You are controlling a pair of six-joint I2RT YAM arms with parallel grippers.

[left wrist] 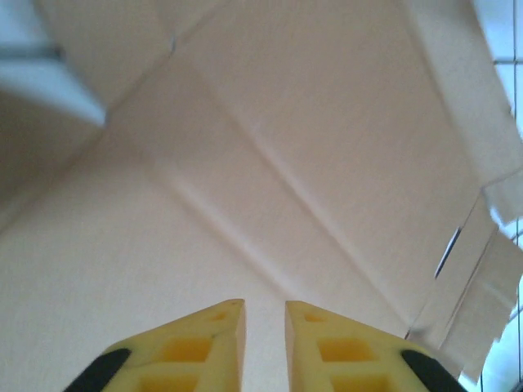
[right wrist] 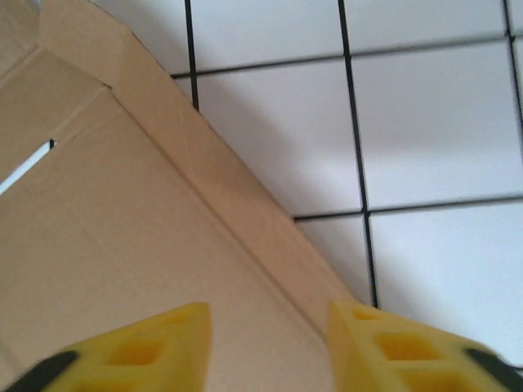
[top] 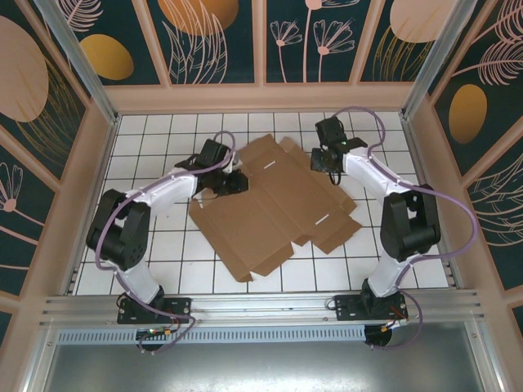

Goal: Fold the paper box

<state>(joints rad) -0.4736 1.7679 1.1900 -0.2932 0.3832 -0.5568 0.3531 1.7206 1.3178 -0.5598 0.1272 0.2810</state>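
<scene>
Place: a robot test cell in a lab, boxed in on three sides.
Arms: a left arm [top: 122,229] and a right arm [top: 409,220], white with black joints, stand bolted side by side on a metal rail [top: 261,306] along the bottom of the frame.
Cables: purple leads [top: 467,220] loop loose beside each arm.
Tabletop: the tabletop [top: 147,245] is white with a black square grid, like a marked-out work area.
Frame: bare metal posts [top: 75,53] run up the upper corners.
Walls: printed panels [top: 212,41] of leaves, flowers and orange discs form a staged backdrop.
Work piece: one flat cardboard sheet [top: 270,204] lies between the arms.
</scene>
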